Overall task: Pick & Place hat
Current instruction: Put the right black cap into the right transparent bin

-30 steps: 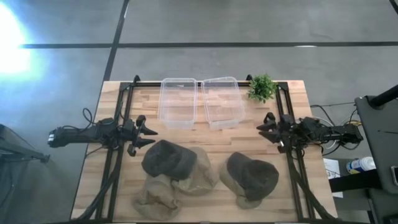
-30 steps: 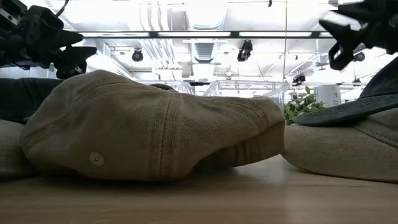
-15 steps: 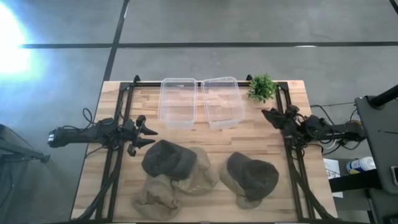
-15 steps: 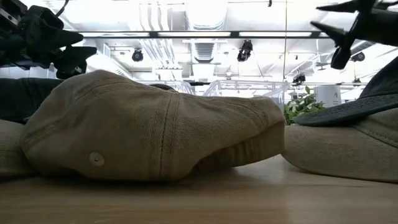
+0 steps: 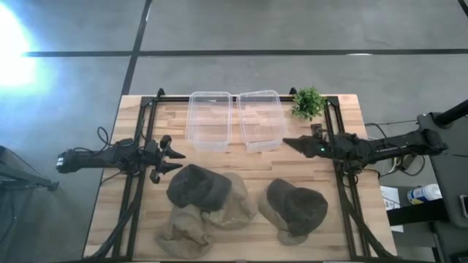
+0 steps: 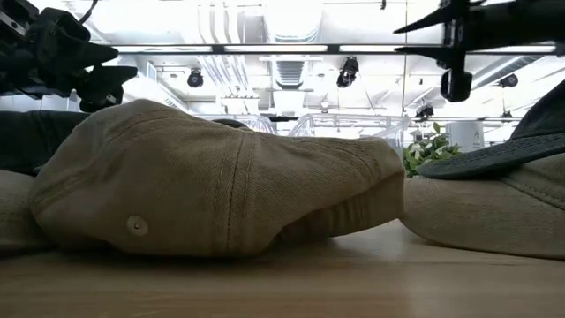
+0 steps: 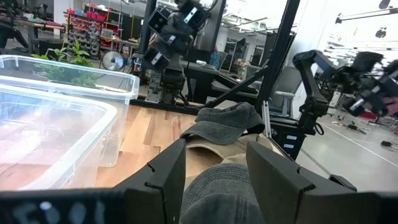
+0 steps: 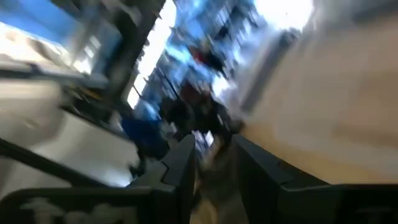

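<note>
**Operator:** Over the table's right half, where did you see my right gripper (image 5: 289,143)?

**Technician:** You had it reaching inward, near the right-hand clear bin (image 5: 260,119) and above bare wood, well apart from the dark grey hat (image 5: 298,204) lying on a tan hat (image 5: 272,212). Your jaws stood narrowly parted, holding nothing.

**Operator:** And my left gripper (image 5: 174,159)?

**Technician:** You kept it at the table's left edge, just beside the other dark hat (image 5: 196,185), which sat on a crumpled tan hat (image 5: 184,232). Its fingers (image 7: 165,174) stood partly open, holding nothing.
</note>
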You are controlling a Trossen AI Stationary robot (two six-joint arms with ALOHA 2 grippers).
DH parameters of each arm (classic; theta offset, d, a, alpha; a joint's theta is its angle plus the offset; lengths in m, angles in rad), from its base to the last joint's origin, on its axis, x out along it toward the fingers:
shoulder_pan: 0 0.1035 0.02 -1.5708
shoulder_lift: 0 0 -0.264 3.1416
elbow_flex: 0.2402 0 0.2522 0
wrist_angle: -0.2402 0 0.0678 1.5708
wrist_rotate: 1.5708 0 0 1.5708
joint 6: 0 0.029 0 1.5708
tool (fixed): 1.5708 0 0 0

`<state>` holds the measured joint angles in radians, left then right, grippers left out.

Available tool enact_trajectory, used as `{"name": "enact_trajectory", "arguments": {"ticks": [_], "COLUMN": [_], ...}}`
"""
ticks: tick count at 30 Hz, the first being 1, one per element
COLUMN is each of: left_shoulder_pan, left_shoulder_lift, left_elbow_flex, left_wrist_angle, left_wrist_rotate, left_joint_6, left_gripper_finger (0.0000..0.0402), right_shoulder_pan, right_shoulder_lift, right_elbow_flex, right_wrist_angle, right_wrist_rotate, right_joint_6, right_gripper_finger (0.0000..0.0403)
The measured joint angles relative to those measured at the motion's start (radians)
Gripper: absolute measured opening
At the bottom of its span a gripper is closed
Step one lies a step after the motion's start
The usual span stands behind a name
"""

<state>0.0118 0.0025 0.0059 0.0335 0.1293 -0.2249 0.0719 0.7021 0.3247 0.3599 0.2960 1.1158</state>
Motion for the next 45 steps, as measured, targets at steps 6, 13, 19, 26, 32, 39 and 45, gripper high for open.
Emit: {"name": "enact_trajectory", "arguments": {"ticks": [6, 13, 19, 26, 32, 39, 45], "left_shoulder_pan": [0.000, 0.000, 0.000, 0.000, 0.000, 0.000, 0.000], "left_shoulder_lift": [0.000, 0.000, 0.000, 0.000, 0.000, 0.000, 0.000], "left_elbow_flex": [0.000, 0.000, 0.000, 0.000, 0.000, 0.000, 0.000], "left_wrist_angle": [0.000, 0.000, 0.000, 0.000, 0.000, 0.011, 0.232], "left_wrist_rotate": [0.000, 0.000, 0.000, 0.000, 0.000, 0.002, 0.003], "left_joint_6": [0.000, 0.000, 0.000, 0.000, 0.000, 0.000, -0.303], "left_gripper_finger": [0.0163, 0.0163, 0.0163, 0.0163, 0.0163, 0.0163, 0.0163], "right_shoulder_pan": [0.000, 0.000, 0.000, 0.004, 0.004, 0.007, 0.048], "right_shoulder_lift": [0.180, 0.356, 0.480, 0.660, 0.800, 0.828, 0.711], "right_elbow_flex": [0.195, 0.380, 0.473, 0.549, 0.666, 0.754, 0.685], "right_wrist_angle": [-0.380, -0.663, -0.807, -0.804, -0.918, -1.149, -1.156], "right_wrist_rotate": [-0.147, -0.275, -0.389, -0.539, -0.611, -0.611, -0.611], "right_joint_6": [0.165, 0.189, 0.199, 0.138, 0.020, -0.041, 0.092], "right_gripper_finger": [0.0091, 0.0126, 0.0186, 0.0211, 0.0203, 0.0194, 0.0194]}}
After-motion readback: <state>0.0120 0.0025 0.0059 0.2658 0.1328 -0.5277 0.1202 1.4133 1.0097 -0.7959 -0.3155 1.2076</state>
